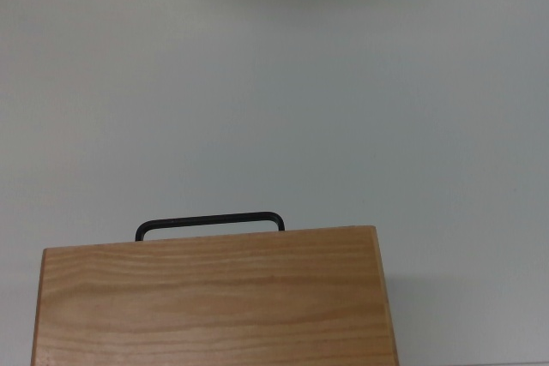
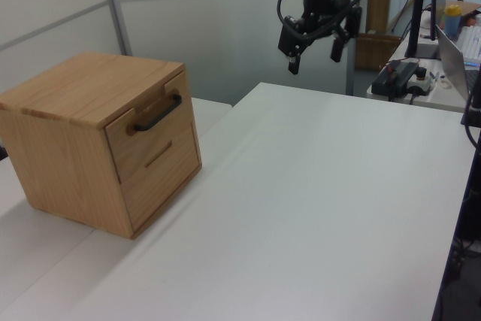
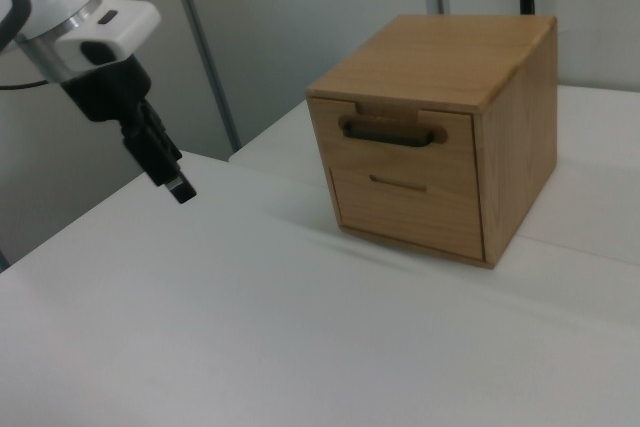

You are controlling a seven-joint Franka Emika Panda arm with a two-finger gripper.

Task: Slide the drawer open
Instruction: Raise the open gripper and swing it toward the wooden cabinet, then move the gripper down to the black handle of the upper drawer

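Observation:
The drawer point(image 2: 147, 131) is the upper one of a light wood cabinet point(image 2: 71, 152), and it sits shut, flush with the cabinet front. Its thin black bar handle point(image 2: 158, 112) also shows in the right view point(image 3: 392, 133) and pokes out past the cabinet top in the top view point(image 1: 210, 221). My gripper point(image 2: 313, 61) hangs open and empty high above the table's far end, well to the left view's right of the cabinet. In the right view the gripper point(image 3: 172, 180) is far left of the drawer point(image 3: 398, 143). The top view does not show the gripper.
A second drawer point(image 2: 161, 174) with a slot pull sits under the first. The white table point(image 2: 316, 208) stretches in front of the cabinet. A laptop and cables point(image 2: 409, 73) lie on a desk behind, and a black cable hangs from the arm at the left view's right.

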